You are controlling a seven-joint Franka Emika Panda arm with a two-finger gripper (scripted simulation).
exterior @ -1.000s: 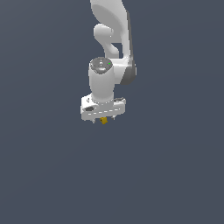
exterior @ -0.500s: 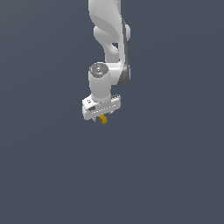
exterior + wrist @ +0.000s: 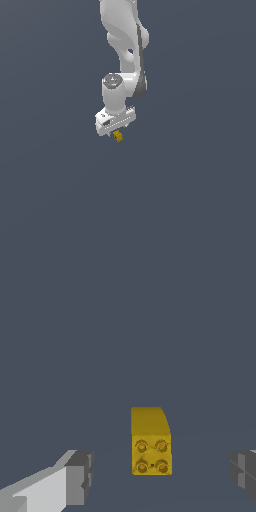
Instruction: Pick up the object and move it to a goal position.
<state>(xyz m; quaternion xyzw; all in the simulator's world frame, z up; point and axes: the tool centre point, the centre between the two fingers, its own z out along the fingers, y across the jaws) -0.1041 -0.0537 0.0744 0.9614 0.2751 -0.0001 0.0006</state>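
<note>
The white gripper (image 3: 116, 131) hangs at the end of the arm, pointing downward, a little above the middle of the exterior view. In the wrist view its two grey fingertip pads (image 3: 80, 477) stand wide apart, one at each side of the picture, with clear grey background showing between each pad and the block, so the fingers are spread open and nothing is clamped between them. The object (image 3: 150, 442) is a small yellow-orange block that lies between the two fingers, nearer the middle of the gap than either pad and touching neither. The face turned toward the wrist camera carries four round studs in a two-by-two square, and a smooth, plainer yellow side stretches away behind it. In the exterior view the object (image 3: 118, 136) shows as a tiny yellow speck with a darker ochre side, just under the gripper's lower edge and slightly toward the exterior view's right of its centre; whether it rests on a surface cannot be told from either picture. Above the gripper, the white robot arm (image 3: 125, 40) rises through a rounded wrist joint and continues up out of the frame. Everything around is a flat, even dark grey-blue background (image 3: 50, 200).
</note>
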